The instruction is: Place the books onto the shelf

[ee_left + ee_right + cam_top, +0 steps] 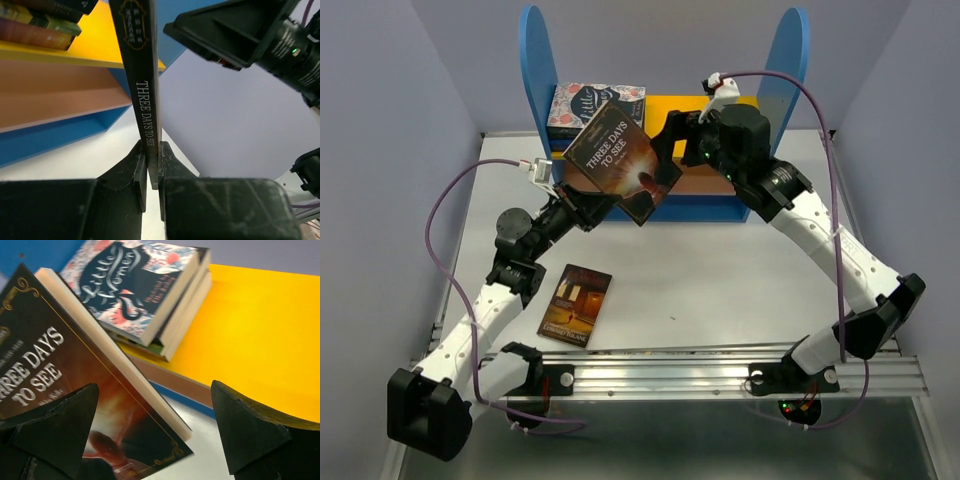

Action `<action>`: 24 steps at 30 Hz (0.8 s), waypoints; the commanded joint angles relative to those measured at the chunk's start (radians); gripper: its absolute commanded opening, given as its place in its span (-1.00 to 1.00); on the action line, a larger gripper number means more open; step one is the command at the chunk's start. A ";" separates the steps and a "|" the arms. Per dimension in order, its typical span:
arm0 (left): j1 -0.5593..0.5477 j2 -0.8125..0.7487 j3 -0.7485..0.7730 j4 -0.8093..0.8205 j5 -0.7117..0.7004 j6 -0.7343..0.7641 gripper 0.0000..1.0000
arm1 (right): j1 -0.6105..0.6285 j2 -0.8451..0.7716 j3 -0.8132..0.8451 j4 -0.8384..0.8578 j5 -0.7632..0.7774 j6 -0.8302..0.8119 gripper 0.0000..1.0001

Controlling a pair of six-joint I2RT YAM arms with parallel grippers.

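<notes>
My left gripper (592, 205) is shut on the lower end of a dark book titled "Three Days to See" (620, 160) and holds it up in front of the shelf (538, 70). In the left wrist view the book's spine (145, 75) rises from between the closed fingers of the left gripper (152, 165). My right gripper (670, 150) is open at the book's right edge. In the right wrist view the book (75, 385) lies slanted between the wide-apart fingers (250, 430). A stack topped by "Little Women" (130, 285) lies on the yellow board (260, 330). Another dark book (575, 305) lies flat on the table.
The shelf's blue side panels (785, 60) stand tall at the back, with a brown board (55, 95) and a blue base (45, 137) below the yellow one. Grey walls close in the table on both sides. A metal rail (720, 375) runs along the near edge.
</notes>
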 commanded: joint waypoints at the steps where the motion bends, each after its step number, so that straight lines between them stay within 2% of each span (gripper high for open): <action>1: -0.007 -0.002 0.123 0.113 -0.011 0.004 -1.00 | -0.002 -0.107 -0.075 0.127 0.206 -0.004 1.00; 5: -0.005 0.015 0.207 0.114 -0.027 0.005 -1.00 | -0.002 -0.193 -0.163 0.185 0.322 0.022 1.00; 11: -0.009 0.113 0.373 0.051 -0.148 -0.060 -1.00 | -0.002 -0.276 -0.307 0.196 0.505 0.081 1.00; 16: -0.036 0.217 0.482 -0.015 -0.367 -0.173 -1.00 | -0.002 -0.335 -0.368 0.198 0.527 0.095 1.00; 19: -0.096 0.251 0.556 -0.116 -0.603 -0.192 -1.00 | -0.002 -0.345 -0.368 0.198 0.508 0.085 1.00; 24: -0.140 0.314 0.629 -0.171 -0.802 -0.299 -1.00 | -0.002 -0.358 -0.368 0.198 0.470 0.092 1.00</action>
